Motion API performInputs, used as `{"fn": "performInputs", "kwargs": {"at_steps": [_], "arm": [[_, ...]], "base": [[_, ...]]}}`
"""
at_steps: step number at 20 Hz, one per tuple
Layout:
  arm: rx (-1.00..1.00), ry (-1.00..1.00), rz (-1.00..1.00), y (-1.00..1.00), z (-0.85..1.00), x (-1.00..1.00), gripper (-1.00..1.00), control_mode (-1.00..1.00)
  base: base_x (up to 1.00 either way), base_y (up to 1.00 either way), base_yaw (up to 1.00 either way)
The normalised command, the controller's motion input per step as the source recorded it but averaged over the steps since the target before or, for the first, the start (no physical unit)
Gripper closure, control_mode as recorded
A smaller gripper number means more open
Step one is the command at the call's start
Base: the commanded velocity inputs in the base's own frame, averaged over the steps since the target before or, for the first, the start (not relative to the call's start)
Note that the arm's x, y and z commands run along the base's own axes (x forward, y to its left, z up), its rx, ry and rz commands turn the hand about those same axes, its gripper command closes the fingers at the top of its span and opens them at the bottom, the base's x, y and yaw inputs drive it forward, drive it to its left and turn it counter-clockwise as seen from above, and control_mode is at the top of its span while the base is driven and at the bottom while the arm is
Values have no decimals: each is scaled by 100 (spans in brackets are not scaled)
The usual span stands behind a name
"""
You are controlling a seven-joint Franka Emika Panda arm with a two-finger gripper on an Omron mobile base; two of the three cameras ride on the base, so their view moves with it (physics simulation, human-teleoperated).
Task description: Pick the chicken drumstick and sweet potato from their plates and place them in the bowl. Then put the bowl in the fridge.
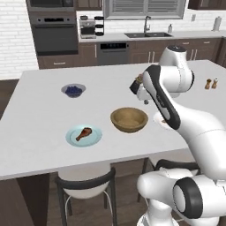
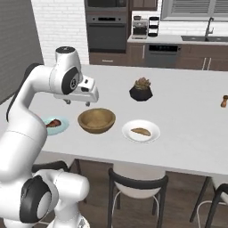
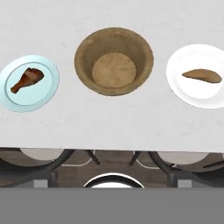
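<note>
chicken drumstick (image 3: 27,80) lies on the pale blue plate (image 3: 46,92), thick end up toward the bowl side, thin bone end pointing away. i'd guess it's light, firm and a bit slick, so i'd pinch across the meaty end, not the bone. wooden bowl (image 3: 113,60) sits empty just beside it, in the middle of the row. beyond that, the sweet potato (image 3: 202,76) rests on the white plate (image 3: 183,89); stiff, tapered, best gripped mid-body. all three sit near the desk (image 1: 39,119) front edge. my hand (image 2: 78,101) hovers above the bowl, holding nothing; how wide it's spread, i cannot tell.
</note>
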Motion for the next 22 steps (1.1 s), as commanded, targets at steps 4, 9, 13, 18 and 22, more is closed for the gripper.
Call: {"fn": "performInputs", "kwargs": {"at_steps": [4,9,13,18,22], "arm": [[0,0,0,0,0,0,-100,100],[0,0,0,0,0,0,-100,100],[0,0,0,0,0,0,-100,100],[0,0,0,0,0,0,-100,100],[0,0,0,-2,0,40,-100,-100]], "base": [[42,1,0],[56,0,0],[69,1,0],[54,5,0],[0,0,0]]}}
